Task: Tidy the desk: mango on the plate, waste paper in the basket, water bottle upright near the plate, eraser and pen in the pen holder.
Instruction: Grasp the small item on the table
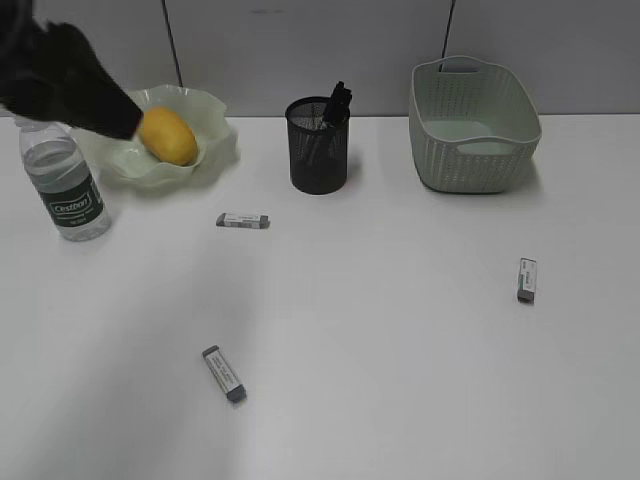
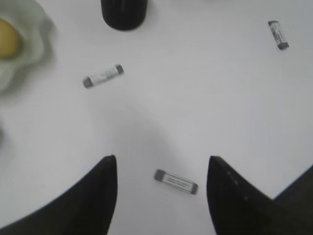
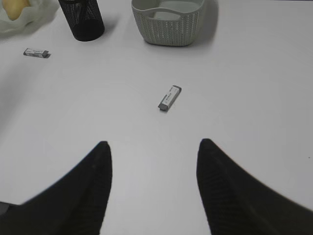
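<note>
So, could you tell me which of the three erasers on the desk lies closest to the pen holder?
The eraser just front-left of the pen holder, near the plate. The front eraser and the right-hand eraser both lie much farther away.

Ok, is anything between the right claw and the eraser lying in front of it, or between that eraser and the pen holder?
Nothing visible. The right claw is open over bare desk, and the eraser lies ahead of it with open surface between. From there to the pen holder the desk is also bare; the basket sits off to the side.
</note>
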{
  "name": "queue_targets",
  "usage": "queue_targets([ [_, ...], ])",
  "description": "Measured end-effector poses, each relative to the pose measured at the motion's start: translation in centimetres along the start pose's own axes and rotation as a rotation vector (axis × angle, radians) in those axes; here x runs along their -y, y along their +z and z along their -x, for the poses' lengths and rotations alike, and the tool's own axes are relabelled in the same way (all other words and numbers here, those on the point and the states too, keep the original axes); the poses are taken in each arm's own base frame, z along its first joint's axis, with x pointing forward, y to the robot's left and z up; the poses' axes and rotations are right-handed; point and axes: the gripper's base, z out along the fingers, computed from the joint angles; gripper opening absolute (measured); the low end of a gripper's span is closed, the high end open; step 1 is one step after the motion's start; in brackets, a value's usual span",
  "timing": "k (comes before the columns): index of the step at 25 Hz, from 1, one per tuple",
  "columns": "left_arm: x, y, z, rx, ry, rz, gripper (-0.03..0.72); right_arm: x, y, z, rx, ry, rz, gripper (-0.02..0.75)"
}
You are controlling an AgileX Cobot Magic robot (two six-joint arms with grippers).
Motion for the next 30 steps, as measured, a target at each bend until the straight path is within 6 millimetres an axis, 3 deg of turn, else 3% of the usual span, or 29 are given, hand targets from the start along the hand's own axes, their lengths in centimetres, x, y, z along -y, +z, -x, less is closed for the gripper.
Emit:
queue_targets([
  [6, 2.0, 6.2, -1.2, -0.299, -0.248, -0.043, 0.445, 0.0, 0.0, 0.0, 0.004, -0.002, -0.002, 0.447],
  [11, 1.8, 10.4, -2.2, -0.424, -0.461, 0.112, 0.445, 0.0, 0.1, 0.0, 0.008, -0.004, -0.003, 0.447],
  [20, 0.6, 15.1, -3.5, -0.501, -0.805, 0.263, 0.445, 0.0, 0.2, 0.1, 0.028, -0.007, -0.002, 0.447],
  [24, 0.5, 16.8, -4.0, -0.512, -0.852, 0.301, 0.445, 0.0, 0.2, 0.1, 0.029, -0.008, -0.002, 0.447],
  [30, 2.1, 19.6, -4.7, -0.491, -0.881, 0.305, 0.445, 0.0, 0.2, 0.1, 0.031, -0.008, -0.002, 0.447],
])
